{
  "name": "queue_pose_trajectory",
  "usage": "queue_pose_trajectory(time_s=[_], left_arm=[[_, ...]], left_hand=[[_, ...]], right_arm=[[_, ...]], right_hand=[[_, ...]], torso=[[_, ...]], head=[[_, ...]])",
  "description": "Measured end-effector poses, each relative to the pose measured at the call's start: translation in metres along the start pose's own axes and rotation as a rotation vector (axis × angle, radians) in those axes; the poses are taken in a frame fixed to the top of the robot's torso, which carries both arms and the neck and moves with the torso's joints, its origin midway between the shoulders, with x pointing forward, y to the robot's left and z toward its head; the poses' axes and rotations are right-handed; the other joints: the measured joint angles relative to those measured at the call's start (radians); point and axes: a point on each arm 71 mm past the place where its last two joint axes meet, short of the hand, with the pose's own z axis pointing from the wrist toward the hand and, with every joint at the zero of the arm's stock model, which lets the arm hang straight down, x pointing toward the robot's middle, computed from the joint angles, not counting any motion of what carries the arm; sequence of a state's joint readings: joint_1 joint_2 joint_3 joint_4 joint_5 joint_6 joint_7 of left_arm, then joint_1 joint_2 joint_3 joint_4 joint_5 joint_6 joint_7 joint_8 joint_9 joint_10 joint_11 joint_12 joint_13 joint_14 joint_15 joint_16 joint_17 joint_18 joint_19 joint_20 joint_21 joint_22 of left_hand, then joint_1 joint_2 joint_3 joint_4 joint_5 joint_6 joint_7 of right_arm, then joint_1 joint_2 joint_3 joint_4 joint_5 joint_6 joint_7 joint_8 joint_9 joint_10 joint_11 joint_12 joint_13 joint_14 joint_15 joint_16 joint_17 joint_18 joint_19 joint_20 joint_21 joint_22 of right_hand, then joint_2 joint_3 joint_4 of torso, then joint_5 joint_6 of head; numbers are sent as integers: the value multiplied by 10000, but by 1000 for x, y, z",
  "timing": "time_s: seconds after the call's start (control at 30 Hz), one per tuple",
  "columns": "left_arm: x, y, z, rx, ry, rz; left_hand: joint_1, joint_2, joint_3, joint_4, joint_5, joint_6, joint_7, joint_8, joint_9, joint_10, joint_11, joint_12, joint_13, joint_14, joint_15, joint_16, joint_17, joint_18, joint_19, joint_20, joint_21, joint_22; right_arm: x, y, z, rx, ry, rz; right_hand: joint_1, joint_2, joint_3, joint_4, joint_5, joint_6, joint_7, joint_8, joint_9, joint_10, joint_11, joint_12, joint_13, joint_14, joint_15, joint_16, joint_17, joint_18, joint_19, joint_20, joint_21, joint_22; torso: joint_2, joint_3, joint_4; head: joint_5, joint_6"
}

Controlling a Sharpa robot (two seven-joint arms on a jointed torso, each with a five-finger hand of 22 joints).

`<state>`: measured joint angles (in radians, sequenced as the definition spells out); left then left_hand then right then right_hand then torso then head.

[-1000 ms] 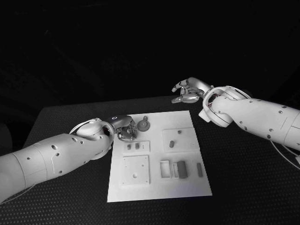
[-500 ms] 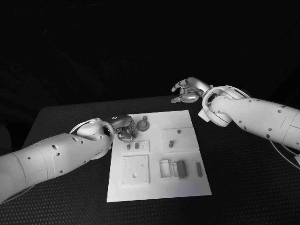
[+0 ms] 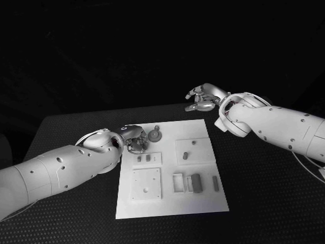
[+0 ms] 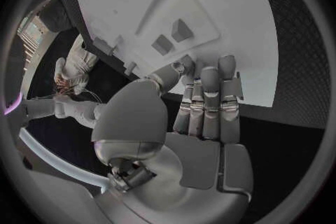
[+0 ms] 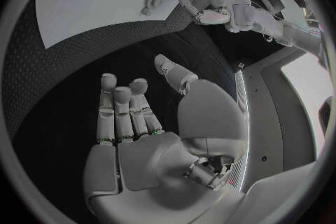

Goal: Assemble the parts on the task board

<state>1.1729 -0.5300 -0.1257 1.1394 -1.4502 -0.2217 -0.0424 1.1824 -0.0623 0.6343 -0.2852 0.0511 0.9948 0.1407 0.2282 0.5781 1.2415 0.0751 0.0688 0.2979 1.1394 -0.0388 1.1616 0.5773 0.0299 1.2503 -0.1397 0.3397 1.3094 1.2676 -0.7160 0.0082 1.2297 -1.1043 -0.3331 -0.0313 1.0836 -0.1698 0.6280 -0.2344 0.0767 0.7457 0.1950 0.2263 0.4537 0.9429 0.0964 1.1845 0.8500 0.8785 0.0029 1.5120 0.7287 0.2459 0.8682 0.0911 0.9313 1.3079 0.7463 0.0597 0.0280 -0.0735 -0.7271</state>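
Head view: the task board (image 3: 206, 195) was seen mid-table, with bare black table (image 3: 272, 203) round its edges. The left hand (image 3: 135, 138) was held at the board's far left corner, fingers nearly closed, beside a round part (image 3: 156, 136). The right hand (image 3: 203, 99) was raised beyond the far edge, loosely open and empty.

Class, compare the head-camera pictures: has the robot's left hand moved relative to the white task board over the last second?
No. The left hand sits at the same spot by the task board's far left edge, beside the round part, with no visible shift.
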Motion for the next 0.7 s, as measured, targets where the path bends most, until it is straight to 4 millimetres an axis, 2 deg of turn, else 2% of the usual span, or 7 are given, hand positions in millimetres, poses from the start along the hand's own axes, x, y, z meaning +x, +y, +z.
queue_pose_trajectory(time_s=[0.3,0.7], left_arm=[[3,1,-1,-44,24,-77],[2,2,-1,-94,-39,-136]], left_hand=[[-49,-207,-99,-25,2,-612,-19,-312,-176,-5,3,0,-1,-1,1,0,27,0,1,2,0,0],[-88,-246,-172,-5,1,-989,-40,-462,-313,-68,31,0,16,-3,4,0,48,1,1,5,-39,-1]], right_arm=[[0,0,0,5,-2,-1],[0,0,0,11,-4,-3]], right_hand=[[0,0,0,0,0,-1,1,0,-3,0,0,0,1,1,1,0,-10,-1,0,0,0,-1],[0,0,0,0,0,-9,9,0,-3,0,0,0,-9,2,3,0,-9,0,0,0,0,-2]], torso=[[1,-2,0],[1,4,0]], head=[[-1,8],[-3,-7]])
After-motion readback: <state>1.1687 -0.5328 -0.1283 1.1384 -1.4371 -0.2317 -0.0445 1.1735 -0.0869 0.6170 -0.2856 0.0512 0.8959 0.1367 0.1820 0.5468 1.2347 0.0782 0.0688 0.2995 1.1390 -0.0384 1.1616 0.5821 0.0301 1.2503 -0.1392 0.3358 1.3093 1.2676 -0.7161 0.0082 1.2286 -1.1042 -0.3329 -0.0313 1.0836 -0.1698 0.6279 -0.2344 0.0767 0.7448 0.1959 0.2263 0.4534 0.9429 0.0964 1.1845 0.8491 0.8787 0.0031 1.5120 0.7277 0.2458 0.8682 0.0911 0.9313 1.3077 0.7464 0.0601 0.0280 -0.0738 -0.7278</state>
